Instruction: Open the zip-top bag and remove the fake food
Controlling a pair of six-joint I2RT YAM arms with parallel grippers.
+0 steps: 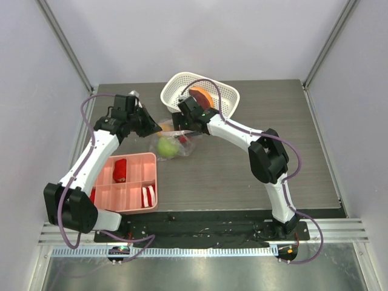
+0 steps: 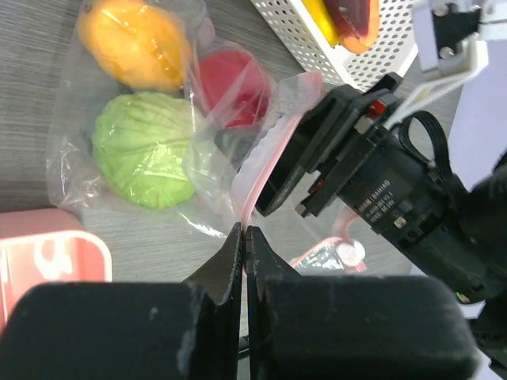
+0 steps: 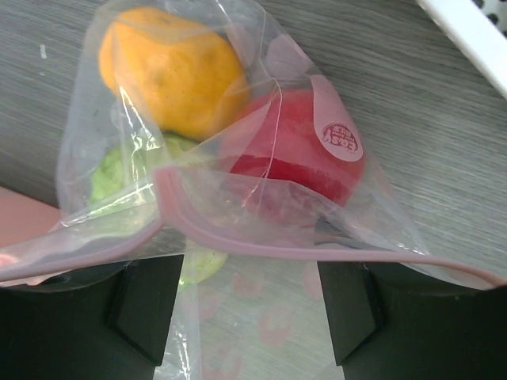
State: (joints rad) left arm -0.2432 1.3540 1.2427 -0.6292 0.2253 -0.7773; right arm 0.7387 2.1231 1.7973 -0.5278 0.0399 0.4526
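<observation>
The clear zip-top bag [image 1: 174, 143] lies on the table between both grippers, with a green ball [image 2: 146, 146], a yellow-orange fruit [image 2: 135, 43] and a red round fruit [image 2: 234, 79] inside. My left gripper [image 2: 244, 229] is shut on the bag's pink zip edge [image 2: 253, 178]. My right gripper [image 3: 253, 293] is open at the bag's mouth, with the pink zip strip [image 3: 261, 245] lying across its spread fingers. The two zip strips stand apart. An orange-brown wedge [image 1: 201, 96] lies in the white basket [image 1: 229, 92].
A pink compartment tray [image 1: 134, 162] with red and red-white pieces sits at the front left, close to the bag. The white basket stands just behind the right gripper. Grey walls close in the table on both sides.
</observation>
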